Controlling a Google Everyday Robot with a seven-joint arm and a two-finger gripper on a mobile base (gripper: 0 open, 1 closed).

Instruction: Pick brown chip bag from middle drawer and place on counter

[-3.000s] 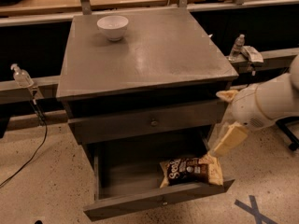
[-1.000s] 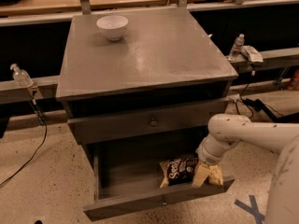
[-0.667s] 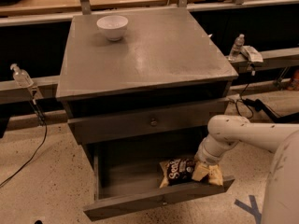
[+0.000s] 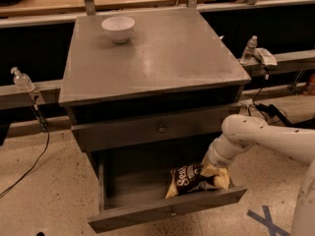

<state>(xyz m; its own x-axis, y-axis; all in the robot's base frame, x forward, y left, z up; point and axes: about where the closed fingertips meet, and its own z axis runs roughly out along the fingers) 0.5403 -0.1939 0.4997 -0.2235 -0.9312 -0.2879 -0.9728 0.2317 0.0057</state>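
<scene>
The brown chip bag [image 4: 188, 181] lies in the open middle drawer [image 4: 167, 211], at its right front, white lettering facing up. My gripper [image 4: 209, 170] reaches down into the drawer from the right and sits on the bag's right half, touching it. The white arm [image 4: 256, 136] bends in from the right edge. The bag's right end is partly hidden behind the gripper. The counter [image 4: 162, 58] is the grey cabinet top above.
A white bowl [image 4: 118, 28] stands at the counter's back left. The shallower knobbed drawer [image 4: 161, 128] above is closed. Plastic bottles stand on the side rails at left [image 4: 22, 80] and right [image 4: 250, 47]. Blue tape [image 4: 266, 219] marks the floor at right.
Three seconds ago the gripper hung outside the drawer at the right. It has dropped into the drawer onto the bag. Over the last second it has moved.
</scene>
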